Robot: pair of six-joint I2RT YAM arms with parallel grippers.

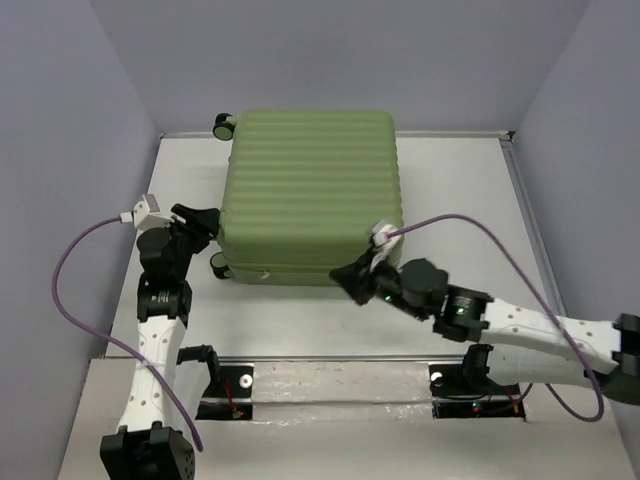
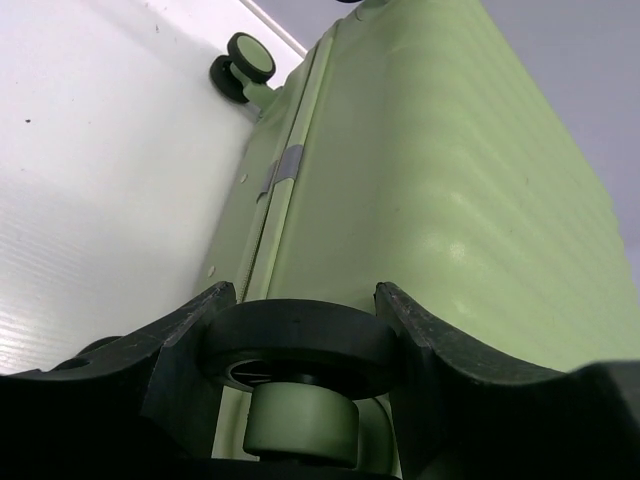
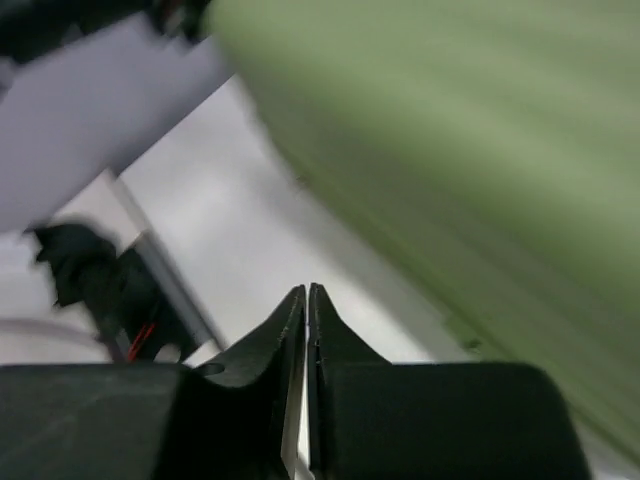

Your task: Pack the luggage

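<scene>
The luggage [image 1: 310,190] is a light-green ribbed suitcase lying closed and flat at the back middle of the table. It fills the left wrist view [image 2: 450,180] and appears blurred in the right wrist view [image 3: 480,120]. My left gripper [image 1: 205,224] is at its near-left corner, with the jaws closed on either side of a black-and-green wheel [image 2: 300,345]. My right gripper [image 1: 352,280] is shut and empty just off the suitcase's near edge, right of the middle, above the tabletop [image 3: 260,250].
A second wheel [image 1: 222,125] sticks out at the suitcase's far-left corner, also in the left wrist view [image 2: 245,60]. Another wheel [image 1: 219,264] shows below my left gripper. Grey walls enclose the table on the left, back and right. Purple cables loop from both wrists.
</scene>
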